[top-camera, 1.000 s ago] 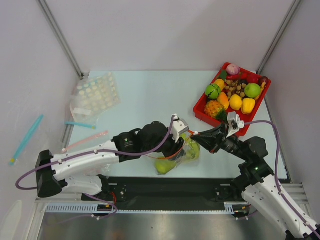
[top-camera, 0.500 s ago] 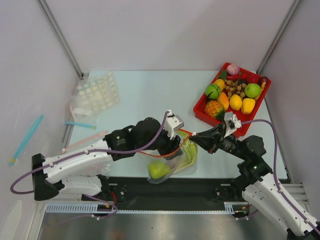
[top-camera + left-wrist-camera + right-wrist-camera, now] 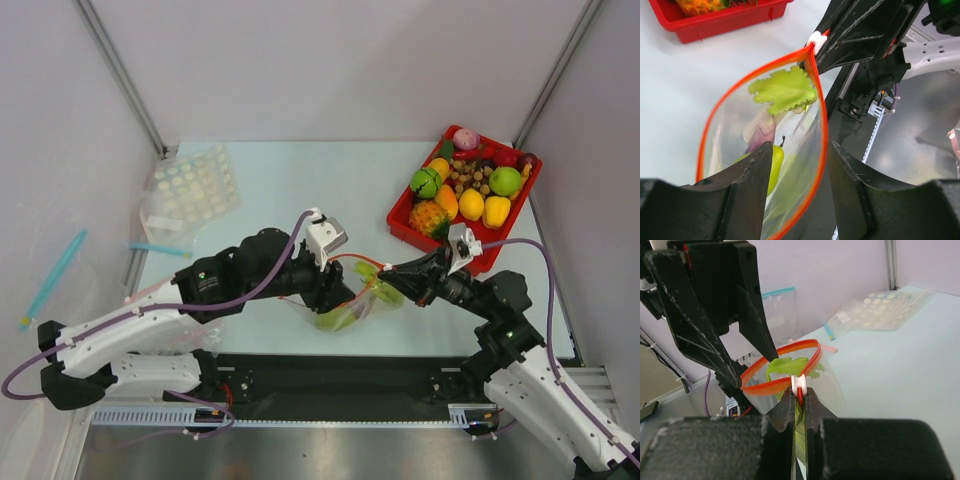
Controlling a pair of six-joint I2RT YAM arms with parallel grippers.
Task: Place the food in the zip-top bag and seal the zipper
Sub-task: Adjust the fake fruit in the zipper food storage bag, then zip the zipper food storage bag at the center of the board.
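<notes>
The zip-top bag (image 3: 348, 306) hangs between my two grippers near the table's front edge, its mouth spread into a loop. The red-orange zipper (image 3: 825, 127) rims that mouth. Inside lie the food pieces: a green leaf (image 3: 785, 90), the green pear (image 3: 775, 161) and something purple (image 3: 760, 136). My left gripper (image 3: 800, 150) is open; the near side of the zipper runs between its fingers with a gap on both sides. My right gripper (image 3: 799, 392) is shut on the bag's end just under the white slider (image 3: 799, 382). In the top view the left gripper (image 3: 338, 292) faces the right gripper (image 3: 386, 273).
A red tray (image 3: 400, 222) of toy fruit stands at the back right, also seen as the red tray (image 3: 715, 22). Other clear bags (image 3: 190, 190) lie at the back left, one with a blue strip (image 3: 55, 272). The table's front edge runs just below the bag.
My left arm has drawn back to the left, and its jaws stand wider. The bag has come up from the table edge. The right gripper has barely moved.
</notes>
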